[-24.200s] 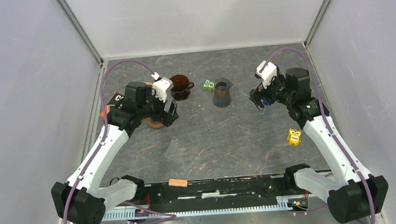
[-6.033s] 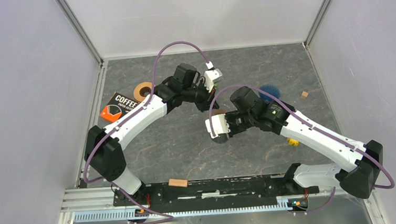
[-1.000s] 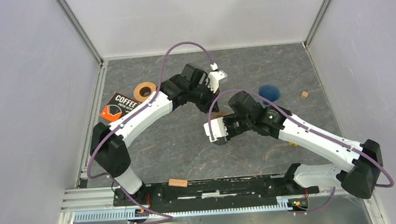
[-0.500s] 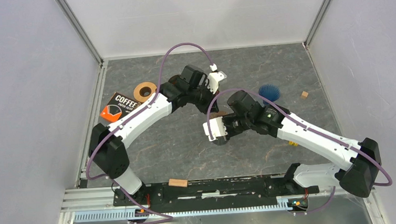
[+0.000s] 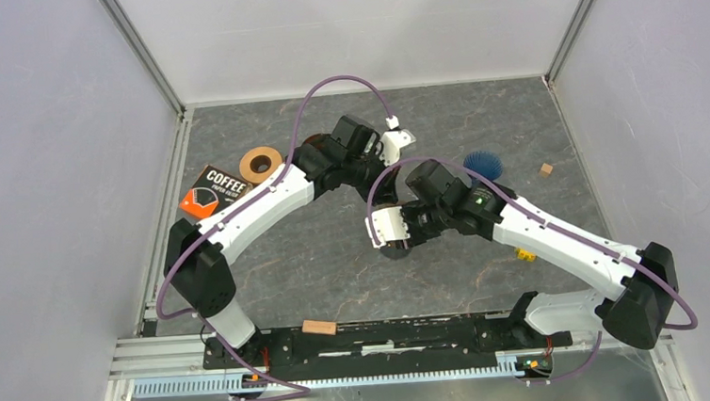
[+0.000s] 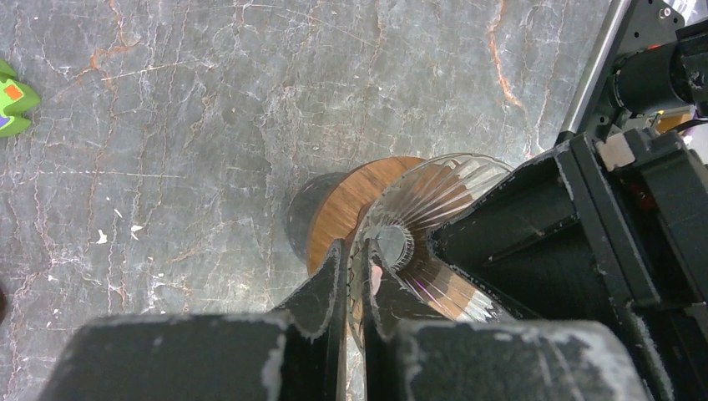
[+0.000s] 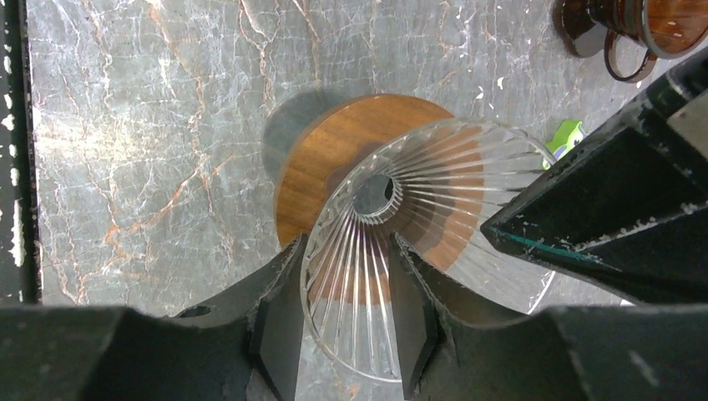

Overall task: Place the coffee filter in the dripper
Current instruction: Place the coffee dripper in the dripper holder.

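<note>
The dripper [image 6: 434,200] is a clear ribbed glass cone on a round wooden base [image 7: 334,150], standing at mid-table under both wrists. My left gripper [image 6: 355,255] is shut on its glass rim, one finger inside the cone and one outside. My right gripper [image 7: 346,246] is open at the opposite rim. Its fingers straddle the glass wall with space around it. Inside the cone I see only glass. No coffee filter shows. A black and orange packet labelled COFFEE [image 5: 211,190] lies at the left of the table.
A brown ring [image 5: 258,162] lies beside the packet. A blue ribbed object [image 5: 484,164], a small wooden cube [image 5: 545,169] and a yellow toy [image 5: 525,256] are on the right. A green toy [image 7: 566,138] and a brown glass cup [image 7: 634,25] stand close behind the dripper.
My right gripper's jaws have spread apart at the dripper's rim. Both wrists have moved a long way; the left gripper still pinches the rim.
</note>
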Robot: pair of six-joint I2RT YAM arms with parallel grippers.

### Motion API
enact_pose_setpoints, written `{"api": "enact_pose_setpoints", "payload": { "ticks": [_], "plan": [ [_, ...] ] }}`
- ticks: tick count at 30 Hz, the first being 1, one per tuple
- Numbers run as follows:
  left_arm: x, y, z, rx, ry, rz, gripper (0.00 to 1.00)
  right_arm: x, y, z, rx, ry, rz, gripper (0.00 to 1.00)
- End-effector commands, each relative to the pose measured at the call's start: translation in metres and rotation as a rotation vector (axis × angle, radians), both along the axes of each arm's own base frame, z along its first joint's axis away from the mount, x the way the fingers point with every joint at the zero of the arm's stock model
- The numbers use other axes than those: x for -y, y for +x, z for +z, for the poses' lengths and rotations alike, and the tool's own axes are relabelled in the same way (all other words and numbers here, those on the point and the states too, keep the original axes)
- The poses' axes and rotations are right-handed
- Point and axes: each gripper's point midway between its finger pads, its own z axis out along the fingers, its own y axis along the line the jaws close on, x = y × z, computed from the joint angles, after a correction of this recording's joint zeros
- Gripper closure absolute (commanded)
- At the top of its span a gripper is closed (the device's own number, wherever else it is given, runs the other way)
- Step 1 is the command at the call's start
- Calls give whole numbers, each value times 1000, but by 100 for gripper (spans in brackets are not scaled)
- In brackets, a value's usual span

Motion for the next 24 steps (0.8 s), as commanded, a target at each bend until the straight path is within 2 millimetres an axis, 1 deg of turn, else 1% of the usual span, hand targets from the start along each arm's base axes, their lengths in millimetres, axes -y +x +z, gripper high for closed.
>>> {"api": "enact_pose_setpoints", "payload": {
  "ticks": [1, 3, 5, 9, 11, 13, 17, 24],
  "plan": [
    [-18, -9, -36, -23, 150, -36, 89, 1, 6, 25, 35, 17, -18, 53],
    [-19, -7, -36, -20, 152, -34, 89, -2, 9, 36, 48, 33, -19, 52],
    [-19, -6, -36, -20, 154, -30, 87, -3, 10, 44, 56, 41, -17, 51],
    [-20, -3, -33, -13, 152, -28, 79, -3, 7, 55, 52, 71, -15, 47],
    [-21, 0, -29, -9, 144, -18, 74, -1, 6, 60, 56, 86, -19, 47],
    [-21, 3, -23, -7, 128, -13, 69, 2, 5, 62, 58, 92, -29, 46],
    [-21, 7, -12, 5, 102, -8, 58, 10, 1, 58, 49, 97, -36, 46],
    [-18, 8, 7, 32, 66, -5, 51, 20, -3, 53, 39, 109, -47, 45]
  ]
}}
